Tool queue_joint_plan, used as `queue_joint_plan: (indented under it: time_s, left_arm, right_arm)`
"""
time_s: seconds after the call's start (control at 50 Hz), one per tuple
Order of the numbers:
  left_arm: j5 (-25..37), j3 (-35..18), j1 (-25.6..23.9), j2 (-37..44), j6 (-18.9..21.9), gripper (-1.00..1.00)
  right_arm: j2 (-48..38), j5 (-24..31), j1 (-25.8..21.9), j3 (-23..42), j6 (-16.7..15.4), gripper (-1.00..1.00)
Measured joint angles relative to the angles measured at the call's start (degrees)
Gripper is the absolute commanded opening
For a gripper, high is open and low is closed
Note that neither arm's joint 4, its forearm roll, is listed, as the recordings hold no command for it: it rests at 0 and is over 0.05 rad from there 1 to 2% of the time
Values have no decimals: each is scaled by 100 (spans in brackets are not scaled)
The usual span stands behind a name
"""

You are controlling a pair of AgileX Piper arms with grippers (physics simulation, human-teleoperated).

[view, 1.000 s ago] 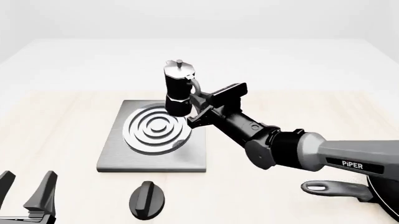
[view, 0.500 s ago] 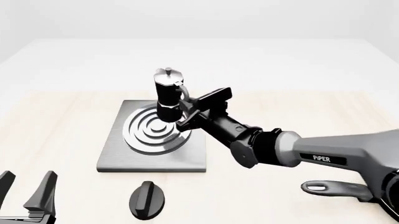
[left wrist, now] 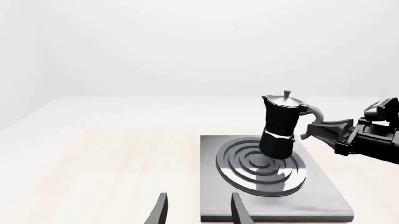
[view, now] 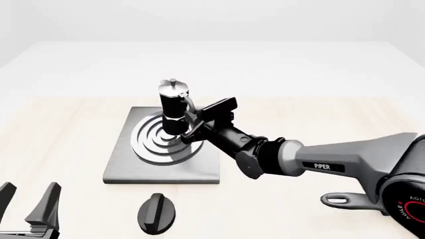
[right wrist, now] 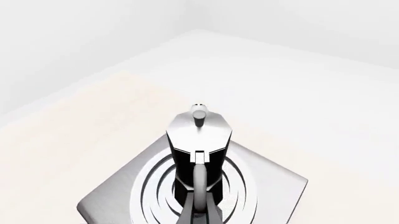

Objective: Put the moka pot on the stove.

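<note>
Three views, shared stove (view: 119, 167)

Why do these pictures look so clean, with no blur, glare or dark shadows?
They are simulator renders: front view is evenly lit and sharp; left wrist view shows soft sheen on the stove rings; right wrist view shows a mild highlight on the moka pot lid.

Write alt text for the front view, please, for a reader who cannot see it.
The right gripper holds the moka pot by its handle over the stove burner rings. The left gripper waits open near a black knob.
</note>
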State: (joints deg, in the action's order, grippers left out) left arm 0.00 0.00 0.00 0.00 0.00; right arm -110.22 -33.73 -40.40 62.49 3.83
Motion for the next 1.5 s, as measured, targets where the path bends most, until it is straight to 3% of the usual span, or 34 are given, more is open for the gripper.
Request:
queue_joint_plan:
  time_s: [0.9, 0.92, 1.5]
  left_arm:
    - [0, 0, 0, 0, 0, 100]
    - [0, 0, 0, 0, 0, 100]
    - [0, 0, 0, 0, 0, 100]
  right_arm:
    - [-546, -33, -15, 277, 120, -100]
    - [-554, -37, -14, 283, 124, 100]
    - [-690, -28, -64, 432, 186, 100]
